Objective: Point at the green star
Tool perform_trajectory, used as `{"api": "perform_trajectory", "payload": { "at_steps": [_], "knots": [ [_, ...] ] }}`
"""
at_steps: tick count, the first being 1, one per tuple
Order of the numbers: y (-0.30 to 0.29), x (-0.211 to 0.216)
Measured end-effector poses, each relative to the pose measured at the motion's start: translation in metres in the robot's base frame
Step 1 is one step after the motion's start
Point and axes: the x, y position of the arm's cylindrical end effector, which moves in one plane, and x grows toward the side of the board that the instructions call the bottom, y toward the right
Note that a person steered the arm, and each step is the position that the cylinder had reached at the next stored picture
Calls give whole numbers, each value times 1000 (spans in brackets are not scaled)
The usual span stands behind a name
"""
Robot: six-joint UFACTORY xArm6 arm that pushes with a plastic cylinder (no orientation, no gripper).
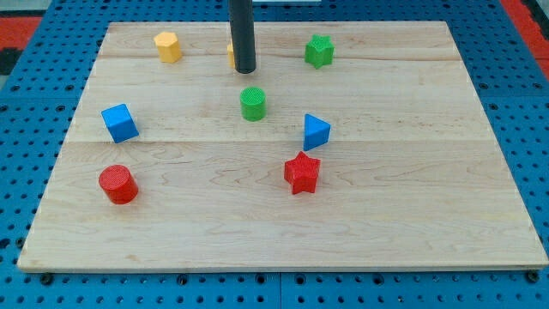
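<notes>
The green star [319,51] sits near the view's top, right of centre, on the wooden board [412,197]. My tip [245,69] is at the end of the dark rod, to the star's left and a little lower, well apart from it. The rod hides most of a yellow block [231,54] just behind it. A green cylinder [253,103] lies just below my tip.
A yellow hexagonal block [168,46] is at the top left. A blue cube [119,123] and a red cylinder [117,184] are on the left. A blue triangular block [316,131] and a red star [302,173] lie right of centre.
</notes>
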Motion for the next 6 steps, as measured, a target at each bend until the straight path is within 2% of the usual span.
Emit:
{"api": "perform_trajectory", "payload": {
  "at_steps": [1, 2, 4, 5, 6],
  "knots": [
    [-11, -20],
    [-15, -7],
    [-59, 116],
    [40, 109],
    [113, 78]
  ]
}}
